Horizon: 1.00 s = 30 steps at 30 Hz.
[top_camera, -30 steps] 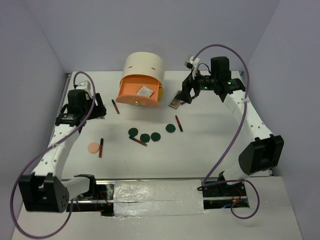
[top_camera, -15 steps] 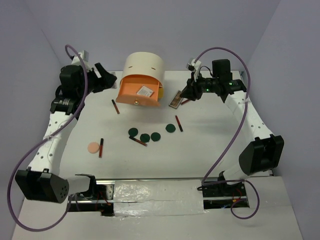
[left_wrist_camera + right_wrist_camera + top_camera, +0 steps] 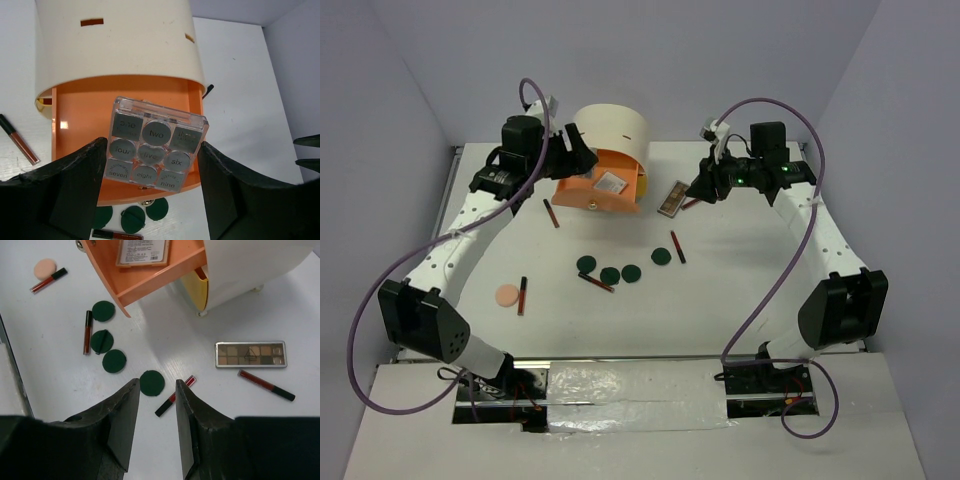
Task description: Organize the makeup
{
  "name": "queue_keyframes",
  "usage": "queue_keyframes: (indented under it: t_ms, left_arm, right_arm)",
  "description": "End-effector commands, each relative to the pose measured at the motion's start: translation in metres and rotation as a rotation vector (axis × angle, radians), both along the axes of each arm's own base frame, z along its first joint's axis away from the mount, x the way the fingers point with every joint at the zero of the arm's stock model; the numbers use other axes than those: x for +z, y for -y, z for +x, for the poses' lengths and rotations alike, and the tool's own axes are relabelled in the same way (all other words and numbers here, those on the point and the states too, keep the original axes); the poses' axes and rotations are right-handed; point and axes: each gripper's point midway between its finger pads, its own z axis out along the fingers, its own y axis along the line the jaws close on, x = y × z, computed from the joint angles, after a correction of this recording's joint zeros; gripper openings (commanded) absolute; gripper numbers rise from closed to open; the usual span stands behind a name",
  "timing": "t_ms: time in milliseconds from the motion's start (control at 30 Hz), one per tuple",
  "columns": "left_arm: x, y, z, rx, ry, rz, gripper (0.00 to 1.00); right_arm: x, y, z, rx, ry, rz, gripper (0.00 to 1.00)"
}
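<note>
A clear-cased white palette (image 3: pixel 157 145) with numbered pans is held above the pulled-out orange drawer (image 3: pixel 75 145). My left gripper (image 3: pixel 152 150) grips it, its fingers closed on either side of the case. A brown palette (image 3: pixel 672 198) lies on the table right of the cabinet, with a dark-red stick (image 3: pixel 266 385) beside it. My right gripper (image 3: pixel 703 190) hangs just right of that palette, its jaws a narrow gap apart, open with nothing between them. Several dark green discs (image 3: pixel 610 274) and more sticks (image 3: pixel 677 246) lie mid-table. The peach puff (image 3: pixel 506 296) sits at the left.
The cream drum-shaped cabinet (image 3: pixel 610 130) stands at the back centre, its orange drawer jutting toward the arms. A yellow drawer (image 3: pixel 197 287) shows slightly open below it. Two sticks (image 3: pixel 551 213) lie on the left half of the table. Walls close in on both sides.
My left arm swung from the table's left side up to the cabinet and now hangs over the drawer. My right gripper stayed near the brown palette and narrowed its jaws.
</note>
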Motion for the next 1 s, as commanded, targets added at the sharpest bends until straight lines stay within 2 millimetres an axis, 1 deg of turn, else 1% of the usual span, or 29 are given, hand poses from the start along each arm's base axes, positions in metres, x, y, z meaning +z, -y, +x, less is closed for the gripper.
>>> queue_keyframes:
  t_ms: [0, 100, 133, 233, 267, 367, 467, 500, 633, 667, 767, 967]
  left_arm:
    - [0.012, 0.005, 0.005, 0.035, 0.018, -0.007, 0.31]
    - [0.002, 0.011, 0.009, 0.047, -0.007, 0.009, 0.37]
    - [-0.002, 0.014, 0.011, 0.049, -0.019, 0.010, 0.42]
    - [-0.008, 0.022, 0.012, 0.036, -0.046, 0.015, 0.52]
    - [-0.009, 0.021, 0.013, 0.056, -0.047, 0.025, 0.60]
    - [-0.010, 0.024, 0.012, 0.059, -0.056, 0.034, 0.68]
    - [-0.009, 0.023, 0.012, 0.065, -0.058, 0.041, 0.72]
    - [-0.004, 0.022, 0.012, 0.068, -0.047, 0.040, 0.74]
    - [0.007, 0.017, 0.011, 0.082, -0.030, 0.053, 0.83]
    - [0.014, 0.016, 0.011, 0.087, -0.016, 0.052, 0.84]
    - [0.021, 0.015, 0.010, 0.086, -0.004, 0.054, 0.85]
    - [0.010, 0.019, 0.008, 0.069, -0.030, 0.049, 0.86]
  right_arm:
    - [0.017, 0.003, 0.002, -0.018, 0.059, 0.019, 0.43]
    - [0.014, 0.005, 0.004, -0.023, 0.052, 0.015, 0.44]
    - [0.012, 0.005, 0.004, -0.024, 0.047, 0.014, 0.45]
    - [0.010, 0.006, 0.005, -0.028, 0.041, 0.008, 0.48]
    - [0.009, 0.007, 0.005, -0.029, 0.039, 0.005, 0.49]
    - [0.006, 0.008, 0.006, -0.036, 0.038, -0.002, 0.53]
    - [0.003, 0.010, 0.009, -0.048, 0.033, -0.006, 0.57]
    - [0.003, 0.010, 0.009, -0.050, 0.031, -0.006, 0.58]
    - [0.000, 0.010, 0.013, -0.060, 0.007, -0.006, 0.60]
    - [-0.003, 0.010, 0.013, -0.067, -0.006, -0.005, 0.61]
    - [-0.005, 0.011, 0.017, -0.077, -0.015, -0.008, 0.62]
    - [-0.008, 0.012, 0.019, -0.084, -0.022, -0.015, 0.63]
